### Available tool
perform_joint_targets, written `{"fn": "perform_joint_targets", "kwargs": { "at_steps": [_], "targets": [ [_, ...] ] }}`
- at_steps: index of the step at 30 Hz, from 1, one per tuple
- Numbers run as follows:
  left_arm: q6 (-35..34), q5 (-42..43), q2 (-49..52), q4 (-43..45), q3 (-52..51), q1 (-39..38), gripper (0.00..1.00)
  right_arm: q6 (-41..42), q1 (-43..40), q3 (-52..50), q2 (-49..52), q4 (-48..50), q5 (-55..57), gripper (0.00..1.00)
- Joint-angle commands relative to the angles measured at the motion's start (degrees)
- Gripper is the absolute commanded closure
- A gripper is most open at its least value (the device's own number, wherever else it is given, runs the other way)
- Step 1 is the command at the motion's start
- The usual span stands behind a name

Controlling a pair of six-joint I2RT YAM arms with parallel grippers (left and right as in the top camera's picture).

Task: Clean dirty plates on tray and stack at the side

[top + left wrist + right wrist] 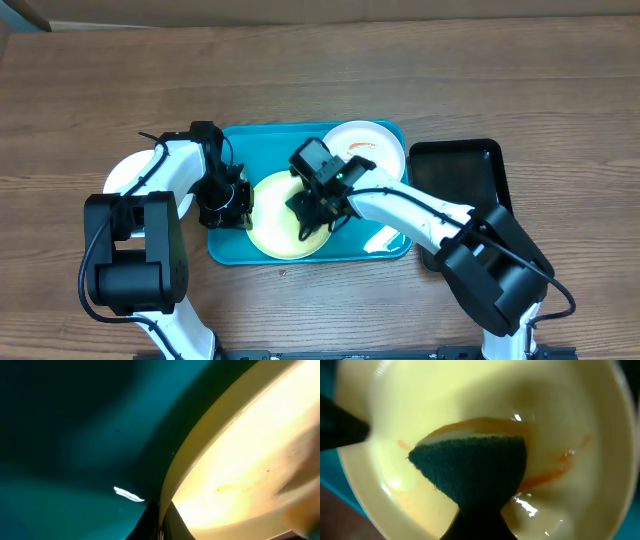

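The yellow plate (270,225) lies in the teal tray (262,140), between the pincers. The right pincer (318,212), closed on a dark sponge (470,465), presses it onto orange smears (555,467) that only its wrist view shows. The left pincer (225,205) clamps the rim, its fingers sharp. Outside it, the left arm (160,165) half hides a white plate (120,178).

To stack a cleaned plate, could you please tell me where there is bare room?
Bare table lies behind the teal tray and the black tray, whose far half is bare. The teal tray is crowded: yellow-green plate, white plate, left arm, right arm.
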Motion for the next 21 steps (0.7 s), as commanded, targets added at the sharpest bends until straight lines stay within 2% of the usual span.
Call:
{"fn": "perform_joint_targets", "kwargs": {
  "at_steps": [1,11,21],
  "targets": [
    [-0.39,-1.64,1.81,0.17,-1.25,-0.44,0.96,-5.16,-0.98,8.15,-1.99,-3.78,4.35,0.96],
    [-0.39,-1.66,1.81,0.11,-1.25,-0.44,0.96,-7.96,-0.52,6.32,0.20,-4.13,7.06,0.96],
    [-0.39,-1.64,1.81,-0.04,-1.25,-0.46,0.96,-11.17,-0.50,5.33,8.55,-1.88,6.99,0.96]
  ]
}}
